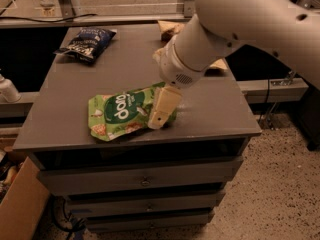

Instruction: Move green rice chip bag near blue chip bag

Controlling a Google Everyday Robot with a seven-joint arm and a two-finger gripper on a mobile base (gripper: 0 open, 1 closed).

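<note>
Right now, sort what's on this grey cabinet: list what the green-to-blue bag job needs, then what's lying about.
Job: bright lime-green crinkly rice chip bag, front centre; small navy-blue crinkly chip bag, back left; cream gripper, at the green bag's right end.
Lying about: brown and cream chip bag, at the back, partly hidden.

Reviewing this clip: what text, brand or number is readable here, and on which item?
"dang" (my best reading, not certain): large white letters on the green rice chip bag.
White lettering on the blue chip bag: too blurred to read.
No markings readable on the claw, which is at the green bag's right end.
</note>
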